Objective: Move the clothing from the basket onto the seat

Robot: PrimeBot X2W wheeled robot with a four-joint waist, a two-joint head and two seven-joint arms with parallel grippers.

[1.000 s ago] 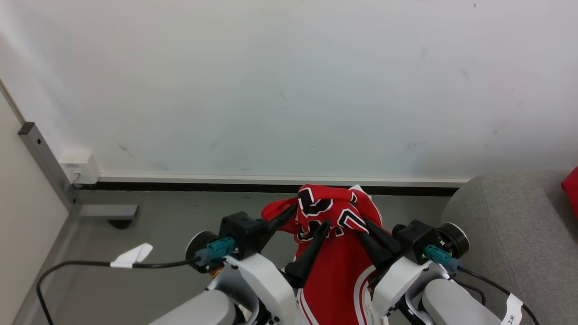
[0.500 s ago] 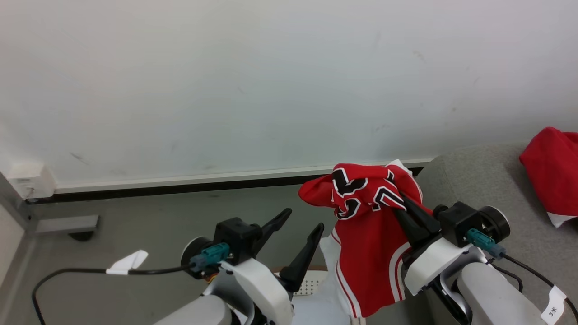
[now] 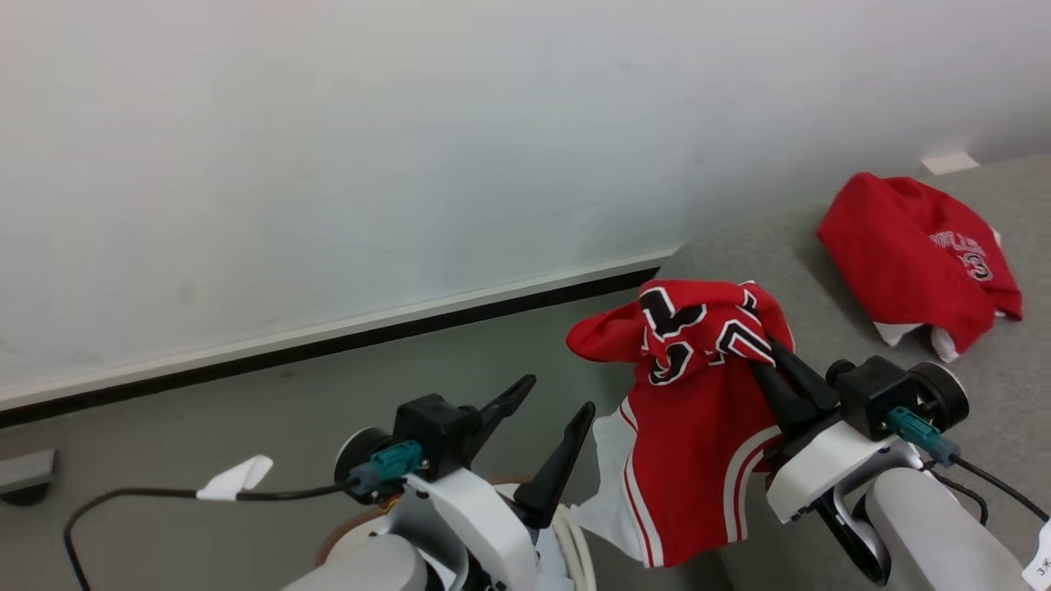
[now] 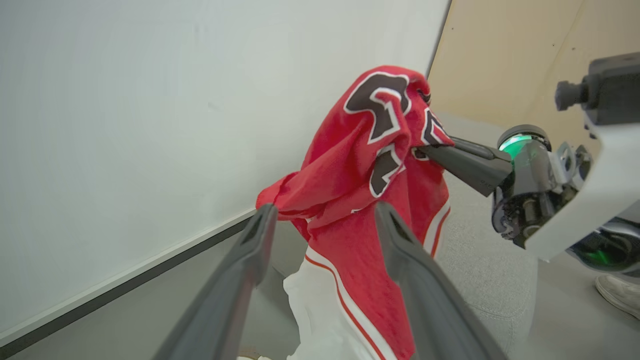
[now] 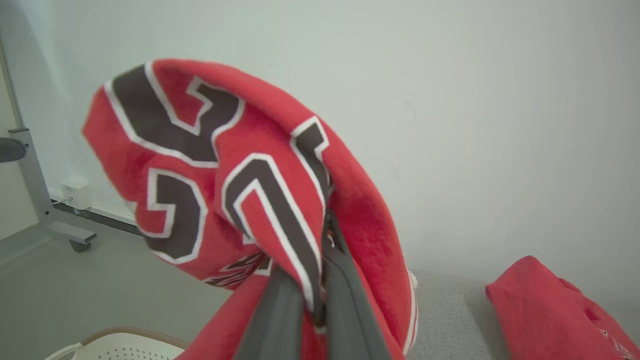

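The large grey fabric sofa with the rounded arm (image 3: 1010, 390) is where this load belongs, and my worry is its near edge. The red sports jersey with white stripes and black-and-white block lettering (image 3: 698, 443) hangs in the air from my right pincer (image 3: 765, 357), about level with the arm's outer edge and not yet over the seat. Its long tail dangles below the top of the arm. If I swing across too low, I judge it will drag on the arm, snag, and tug at the fold I hold. That fold is small: my right fingers are pressed together on a bunched bit beside the lettering, and the limp cloth could slide out and land on the floor short of the seat. Letting go early would leave it draped over the arm's edge, apt to slither off.

Around me are the broad white wall (image 3: 369, 123) and the grey floor (image 3: 246, 410). A second red jersey (image 3: 911, 263) lies crumpled farther along the sofa, toward its wall-side edge, so mine should land clear of it. The oval cream perforated basket with the brown rim (image 5: 125, 330) sits low below my arms, near the hem, which might catch it. My left pincer (image 3: 558, 394) is spread wide, holding nothing, just beside the hanging cloth.
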